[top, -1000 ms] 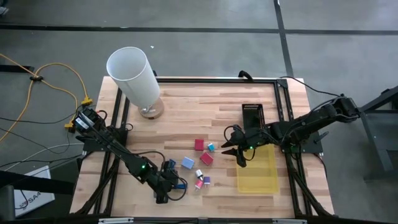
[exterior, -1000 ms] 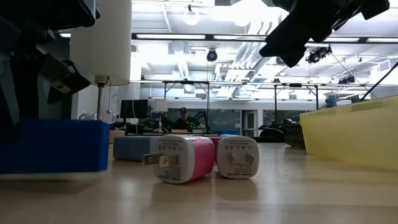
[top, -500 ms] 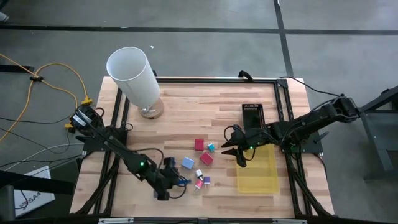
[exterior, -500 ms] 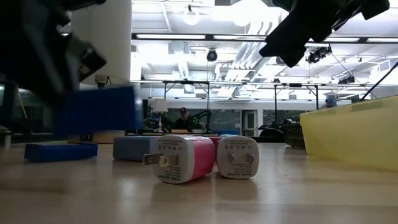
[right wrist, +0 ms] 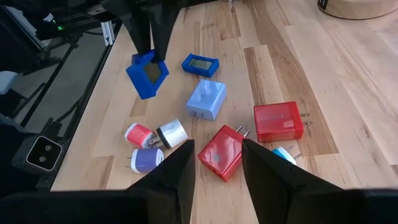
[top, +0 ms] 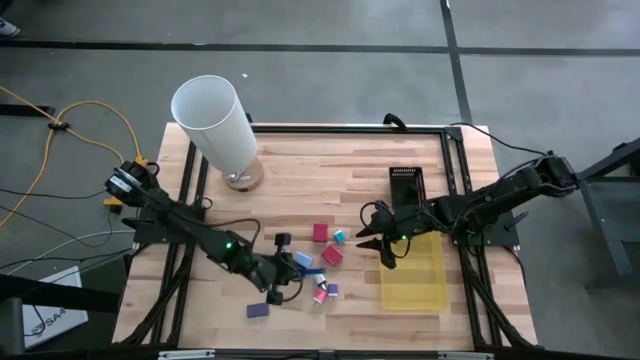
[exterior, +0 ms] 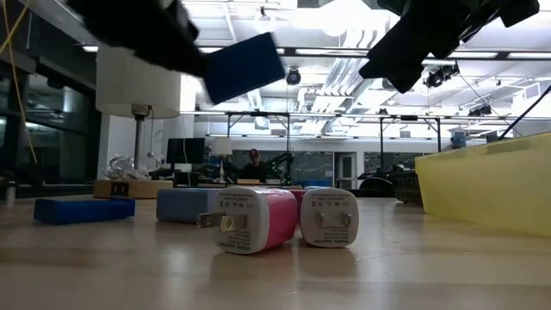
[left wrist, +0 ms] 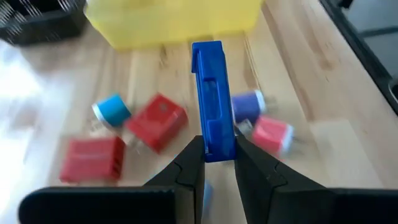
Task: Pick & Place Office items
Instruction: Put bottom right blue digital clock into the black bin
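Note:
My left gripper (left wrist: 217, 152) is shut on a blue block (left wrist: 211, 93) and hangs over the table's near middle (top: 285, 272). Under it lie small items: two red blocks (right wrist: 278, 121) (right wrist: 222, 152), a light-blue charger (right wrist: 207, 99), pink (exterior: 250, 220), white (exterior: 329, 217), purple (right wrist: 144, 160) and cyan (left wrist: 112, 111) pieces. A flat dark-blue piece (top: 257, 310) lies flat nearer the near edge. My right gripper (right wrist: 217, 149) is open. It hovers above the items next to the yellow tray (top: 413, 272). My left gripper pinches the blue block between its two fingers at one end (left wrist: 216, 144). The fingers (right wrist: 146, 31) come down on it from above, slanting from the table's left. The block is lifted clear of the table and tilted (exterior: 245, 67).
A tall white cylinder (top: 215, 125) stands on a round base at the far left. A black mesh basket (top: 405, 185) lies beyond the tray. The tray's wall (exterior: 486, 189) rises at the right. Bare wood shows across the far middle of the table.
My left gripper has risen from the near edge, carrying the blue block up and toward the items and the tray. The block, which was held just over the table a second ago, is now lifted clear and tilted. The flat dark-blue piece stays on the table where the gripper was.

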